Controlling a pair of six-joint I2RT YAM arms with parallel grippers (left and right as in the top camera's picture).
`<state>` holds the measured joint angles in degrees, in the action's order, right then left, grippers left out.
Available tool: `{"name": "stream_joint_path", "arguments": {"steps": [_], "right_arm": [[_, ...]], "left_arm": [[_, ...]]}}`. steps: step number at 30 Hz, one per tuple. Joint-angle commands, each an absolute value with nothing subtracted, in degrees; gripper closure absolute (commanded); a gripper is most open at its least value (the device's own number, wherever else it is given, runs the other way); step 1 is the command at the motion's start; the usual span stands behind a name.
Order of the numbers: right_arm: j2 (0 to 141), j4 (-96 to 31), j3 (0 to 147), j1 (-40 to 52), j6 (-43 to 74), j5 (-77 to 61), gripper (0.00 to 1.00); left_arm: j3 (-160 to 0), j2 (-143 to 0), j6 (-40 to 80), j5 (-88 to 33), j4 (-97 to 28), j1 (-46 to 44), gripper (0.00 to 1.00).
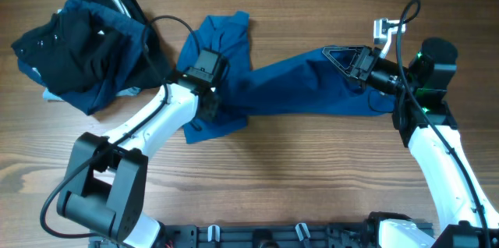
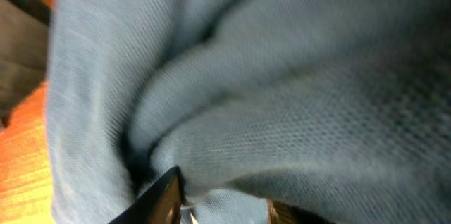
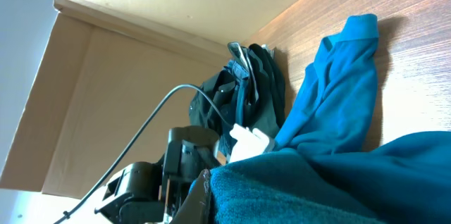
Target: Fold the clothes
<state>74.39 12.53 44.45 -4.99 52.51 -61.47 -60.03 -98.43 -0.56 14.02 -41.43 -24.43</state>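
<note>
Left gripper (image 1: 207,76) is part open at the blue shirt and right gripper (image 1: 348,61) pinches it, jaws closed on bunched cloth, so it spans mid-table, stretched between them. I judge this the spreading step; next I must lay it flat. Bare table (image 1: 312,178) lies nearer me; the dark clothes pile (image 1: 78,45) crowds my left.

Overhead looks straight down at the table (image 1: 312,171); only the left wrist view presses close to the blue shirt (image 1: 290,84).
</note>
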Motion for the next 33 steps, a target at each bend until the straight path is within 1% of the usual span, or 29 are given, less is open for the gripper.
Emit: {"name": "stream_joint_path", "arguments": {"steps": [1, 4, 5, 7, 9, 10, 11, 15, 20, 22, 24, 29, 31, 33], "right_arm": [[73.7, 13.1, 45.1, -5.4, 52.7, -62.2, 0.96], [73.7, 13.1, 45.1, -5.5, 52.7, -62.2, 0.96], [73.7, 13.1, 45.1, -5.5, 52.7, -62.2, 0.96], [73.7, 13.2, 45.1, -5.5, 52.8, -62.2, 0.96], [73.7, 13.3, 45.1, -5.7, 52.9, -62.2, 0.96], [73.7, 13.3, 45.1, -5.8, 52.9, -62.2, 0.96], [73.7, 13.4, 45.1, -5.9, 52.9, -62.2, 0.96], [73.7, 13.4, 45.1, -6.7, 52.6, -62.4, 0.96], [73.7, 12.9, 45.1, -7.6, 52.2, -61.9, 0.96], [73.7, 12.1, 45.1, -7.6, 53.0, -60.8, 0.96], [73.7, 9.3, 45.1, -7.6, 54.2, -58.6, 0.96], [73.7, -0.2, 45.1, -7.6, 57.6, -53.9, 0.96], [73.7, -5.5, 45.1, -7.6, 56.6, -51.4, 0.96], [73.7, -13.2, 45.1, -7.6, 53.1, -47.2, 0.96]], "left_arm": [[-59.0, -97.7, -0.1, 16.9, -42.0, -25.7, 0.56], [-58.3, -97.7, 0.7, 20.6, -40.1, -25.5, 0.55], [-58.0, -98.0, 0.8, 20.6, -39.2, -25.5, 0.57], [-57.6, -98.3, 0.9, 20.7, -38.7, -25.6, 0.69], [-56.9, -98.4, 1.1, 20.8, -38.6, -25.6, 0.87], [-56.9, -98.4, 2.8, 22.3, -38.5, -25.6, 0.94], [-56.9, -98.4, 5.2, 24.8, -38.5, -25.6, 0.96], [-57.5, -96.7, 11.5, 31.0, -40.5, -25.6, 0.96], [-65.0, -87.6, 12.4, 29.8, -50.4, -25.7, 0.96], [-68.8, -82.1, 9.8, 26.8, -52.4, -25.6, 0.96], [-70.4, -76.9, 7.4, 23.7, -52.1, -25.6, 0.96], [-70.5, -71.2, 7.3, 22.9, -53.5, -25.6, 0.96], [-70.5, -71.3, 7.3, 22.9, -53.9, -25.6, 0.96], [-70.5, -71.6, 7.3, 22.0, -54.3, -25.6, 0.96]]}}
